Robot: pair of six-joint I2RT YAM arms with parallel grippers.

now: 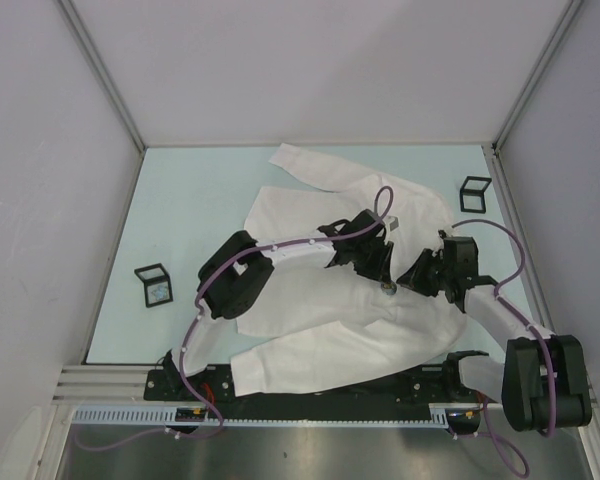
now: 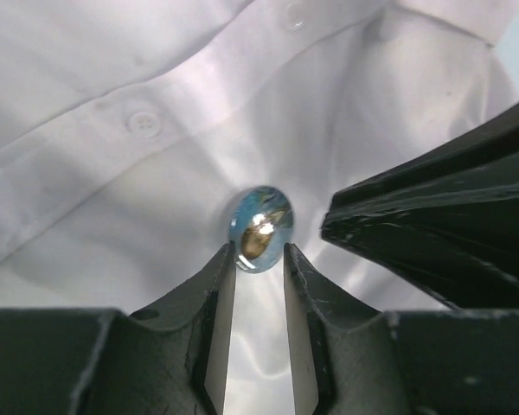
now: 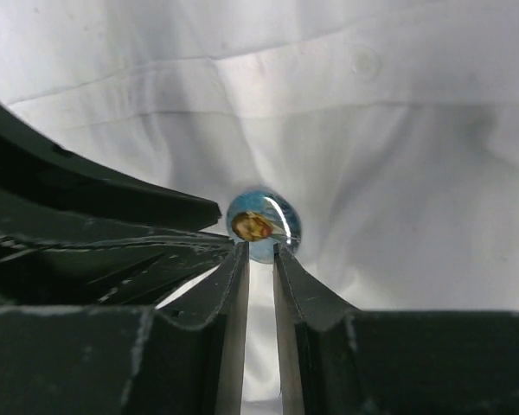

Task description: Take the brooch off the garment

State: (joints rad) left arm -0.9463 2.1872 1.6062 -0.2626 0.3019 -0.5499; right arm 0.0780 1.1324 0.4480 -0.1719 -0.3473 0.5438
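The white shirt, the garment (image 1: 320,320), lies spread on the table. A small oval blue-and-gold brooch (image 1: 388,288) sits on its front near the button placket. In the left wrist view my left gripper (image 2: 259,251) has its fingertips against both sides of the brooch (image 2: 261,226). In the right wrist view my right gripper (image 3: 260,249) has a narrow gap between its tips, just at the brooch's (image 3: 264,225) near edge, with that edge showing in the gap. Each gripper's fingers show beside the brooch in the other's view. The cloth (image 2: 112,69) creases around the brooch.
Two small black frame stands sit on the pale table (image 1: 190,200): one at the left (image 1: 152,285), one at the back right (image 1: 474,192). Grey walls close in the back and sides. Both arms cross over the shirt.
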